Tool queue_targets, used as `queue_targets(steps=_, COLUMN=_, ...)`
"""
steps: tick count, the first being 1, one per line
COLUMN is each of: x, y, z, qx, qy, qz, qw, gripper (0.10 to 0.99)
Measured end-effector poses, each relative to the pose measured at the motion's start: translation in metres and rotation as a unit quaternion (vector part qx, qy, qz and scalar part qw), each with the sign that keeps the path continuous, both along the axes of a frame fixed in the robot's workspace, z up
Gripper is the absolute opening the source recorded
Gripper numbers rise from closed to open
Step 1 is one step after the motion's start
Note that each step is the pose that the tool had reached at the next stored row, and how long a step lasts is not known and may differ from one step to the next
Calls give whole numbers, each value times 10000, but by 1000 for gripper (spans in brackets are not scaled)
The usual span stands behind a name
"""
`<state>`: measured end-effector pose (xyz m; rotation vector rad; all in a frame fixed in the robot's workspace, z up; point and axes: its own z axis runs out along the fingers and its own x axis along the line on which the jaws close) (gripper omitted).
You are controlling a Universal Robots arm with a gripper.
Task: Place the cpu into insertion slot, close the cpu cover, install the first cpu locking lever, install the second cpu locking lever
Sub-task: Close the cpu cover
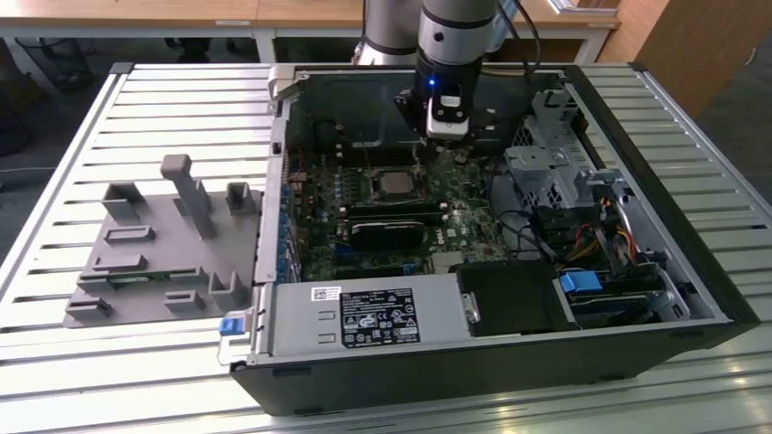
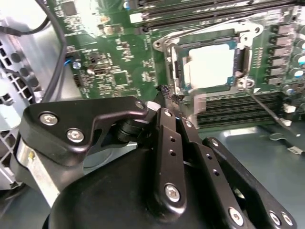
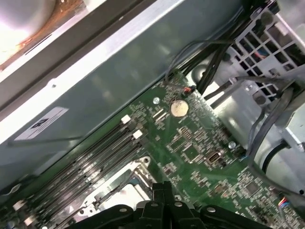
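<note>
In the open computer case, the cpu (image 1: 393,183) lies in the insertion slot (image 1: 372,172) on the green motherboard (image 1: 465,212). In the second wrist view its pale face (image 2: 209,64) shows uncovered, as the cpu cover (image 2: 240,38) is still open. A thin metal locking lever (image 2: 264,107) sticks out from one corner of the socket. My gripper (image 1: 438,147) hangs just beyond the socket, on the exterior view's right. Its black fingers are shut with the tips (image 2: 167,98) at the socket's corner, and I see nothing held between them. In the first wrist view the gripper (image 3: 162,187) is over the board.
A grey parts fixture (image 1: 157,244) stands on the slatted table at the exterior view's left. Inside the case are a power supply (image 1: 362,316), a metal drive cage (image 1: 549,172) with cables (image 1: 603,240), and memory slots (image 3: 95,157). A coin battery (image 3: 178,108) sits on the board.
</note>
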<state>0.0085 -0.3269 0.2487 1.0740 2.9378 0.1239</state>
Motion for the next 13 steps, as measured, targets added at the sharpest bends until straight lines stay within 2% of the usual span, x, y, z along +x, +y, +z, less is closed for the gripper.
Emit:
queue_targets(steps=3, x=-48, y=1, z=-1, qx=0, qy=0, qz=-3, qw=10000, gripper=106)
queue_targets(steps=13, x=-123, y=2, z=-21, qx=0, qy=0, qz=-105, qw=9999, gripper=106)
